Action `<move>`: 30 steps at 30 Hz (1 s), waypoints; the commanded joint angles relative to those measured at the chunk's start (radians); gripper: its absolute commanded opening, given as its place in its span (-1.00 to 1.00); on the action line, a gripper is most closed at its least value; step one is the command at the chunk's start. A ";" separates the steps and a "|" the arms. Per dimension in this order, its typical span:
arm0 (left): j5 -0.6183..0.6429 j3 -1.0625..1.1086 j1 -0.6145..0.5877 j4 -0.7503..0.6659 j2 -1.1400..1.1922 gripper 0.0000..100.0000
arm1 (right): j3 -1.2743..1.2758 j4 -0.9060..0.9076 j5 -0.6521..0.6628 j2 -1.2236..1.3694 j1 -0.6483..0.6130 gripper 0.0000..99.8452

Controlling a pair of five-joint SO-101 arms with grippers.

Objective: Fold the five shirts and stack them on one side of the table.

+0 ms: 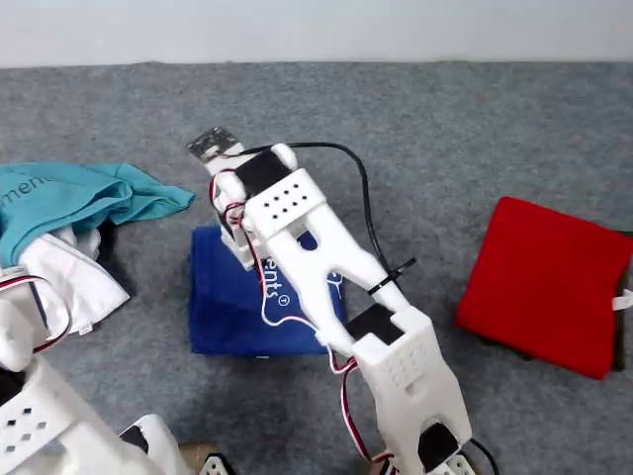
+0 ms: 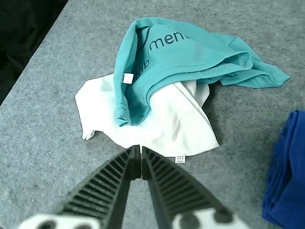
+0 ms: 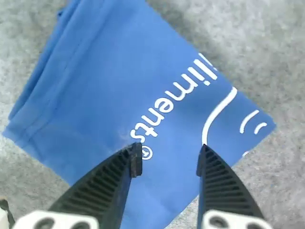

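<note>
Near the left front corner of the grey worktop, the left tool has its jaws pressed together on nothing, just short of a crumpled white shirt lying partly under an unfolded teal shirt at the left edge. Toward the middle, the right tool hangs over the folded blue shirt, jaws half open and empty, and a folded red shirt rests at the right edge. The blue shirt looks ready to stack, so the right tool should probably pinch every layer along one folded edge and lay it squarely on the red shirt.
</note>
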 commanded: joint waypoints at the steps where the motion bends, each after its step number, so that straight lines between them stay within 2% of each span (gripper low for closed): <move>1: 0.009 -0.004 0.000 0.005 -0.014 -0.97 | -0.006 0.002 -0.101 0.019 0.096 -0.58; 9: 0.009 -0.002 0.000 0.005 -0.014 -0.97 | -0.006 -0.019 -0.169 0.081 0.163 -0.20; 19: 0.011 -0.002 0.000 0.008 -0.014 -0.97 | -0.006 -0.097 -0.169 0.236 0.166 -0.20; 21: 0.011 -0.002 0.000 0.009 -0.014 -0.97 | -0.008 -0.097 -0.166 0.255 0.166 -0.29; 27: 0.011 -0.002 0.000 0.009 -0.014 -0.97 | -0.008 -0.105 -0.161 0.263 0.197 -0.80; 30: 0.011 -0.002 0.000 0.009 -0.014 -0.97 | -0.008 -0.102 -0.110 0.260 0.232 -0.97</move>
